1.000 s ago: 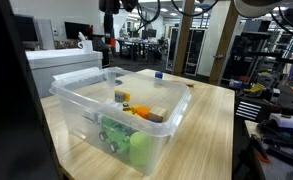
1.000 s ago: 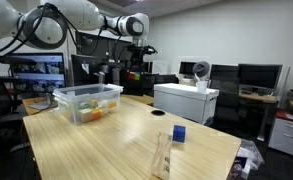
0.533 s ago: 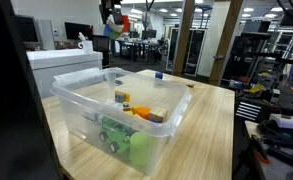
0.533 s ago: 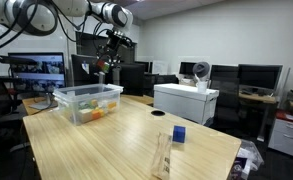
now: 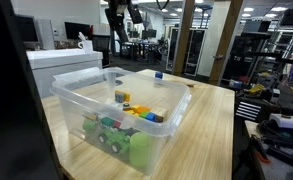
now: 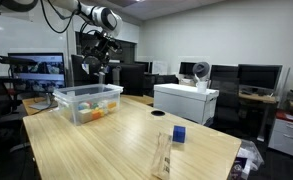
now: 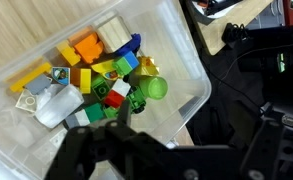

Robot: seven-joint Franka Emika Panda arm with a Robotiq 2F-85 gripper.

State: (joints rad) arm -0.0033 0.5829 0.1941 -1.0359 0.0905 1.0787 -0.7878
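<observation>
White rounded arm links (image 6: 71,9), dark bands at joints — black, blocky fingers (image 7: 86,148).

Clear bin (image 5: 74,104) on wooden table (image 5: 211,125) holds coloured blocks (image 5: 126,116). Gripper (image 5: 122,14) hangs well above it. Small blue block (image 5: 158,73) lies on the table beyond.

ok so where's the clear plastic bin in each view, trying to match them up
In an exterior view: the clear bin fills the near foreground, lower left to centre, on the wooden table.
In an exterior view: the bin is small, left of centre, at the table's far end.
Wrist view: seen from above, the bin takes up most of the picture.
Shared landmark: the coloured toy blocks inside it.
</observation>
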